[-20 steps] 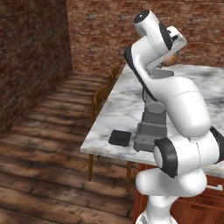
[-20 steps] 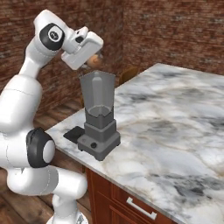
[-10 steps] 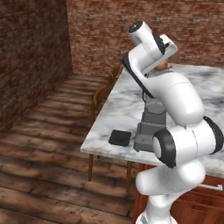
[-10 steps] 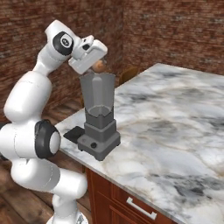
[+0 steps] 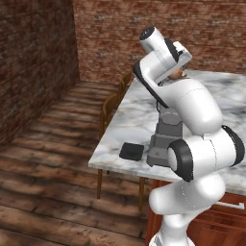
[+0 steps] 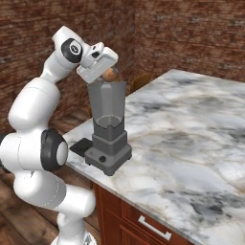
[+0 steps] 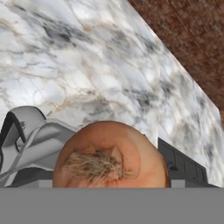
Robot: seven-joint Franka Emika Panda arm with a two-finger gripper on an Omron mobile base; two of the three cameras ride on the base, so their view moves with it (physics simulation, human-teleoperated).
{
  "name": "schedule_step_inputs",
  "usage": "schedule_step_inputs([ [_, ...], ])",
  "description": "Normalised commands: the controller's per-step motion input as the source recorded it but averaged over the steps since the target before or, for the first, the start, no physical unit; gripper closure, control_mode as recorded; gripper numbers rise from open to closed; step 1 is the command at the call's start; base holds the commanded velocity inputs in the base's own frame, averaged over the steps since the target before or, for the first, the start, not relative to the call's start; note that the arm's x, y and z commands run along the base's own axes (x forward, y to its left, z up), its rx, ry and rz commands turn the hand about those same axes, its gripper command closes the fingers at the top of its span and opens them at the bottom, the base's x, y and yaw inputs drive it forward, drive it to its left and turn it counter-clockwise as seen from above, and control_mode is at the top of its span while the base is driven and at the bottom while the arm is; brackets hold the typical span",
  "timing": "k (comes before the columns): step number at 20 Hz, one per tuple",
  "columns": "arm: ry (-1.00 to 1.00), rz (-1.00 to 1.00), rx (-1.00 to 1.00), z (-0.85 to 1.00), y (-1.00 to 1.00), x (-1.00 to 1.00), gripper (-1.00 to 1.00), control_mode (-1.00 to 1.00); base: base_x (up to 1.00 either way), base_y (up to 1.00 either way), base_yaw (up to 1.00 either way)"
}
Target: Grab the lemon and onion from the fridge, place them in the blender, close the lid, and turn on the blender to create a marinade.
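My gripper is shut on the onion, a brown-orange bulb held just above the open mouth of the blender. The grey jar stands on its dark base near the counter's corner. In the hand view the onion sits low in the centre with its root end facing the camera, and the jar's rim shows at the lower left. The black square lid lies flat on the counter beside the blender base. From the left base view the onion peeks out behind my hand. The lemon and fridge are out of view.
The blender stands on a marble counter with broad open surface to its right. Wooden chairs stand at the counter's far side. A drawer with a handle is below the counter edge. Brick walls surround a wooden floor.
My arm has moved the hand and the onion slightly lower over the jar's mouth. The blender and lid have not moved.
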Motion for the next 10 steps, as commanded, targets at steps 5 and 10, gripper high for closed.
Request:
schedule_step_inputs([
  [5, 0.00, 0.00, 0.00, -0.20, 0.00, 0.43, 1.00, -1.00, 0.00, 0.00, 0.00],
  [10, 0.00, 0.04, 0.00, -0.26, 0.00, 0.32, 1.00, -1.00, 0.00, 0.00, 0.00],
])
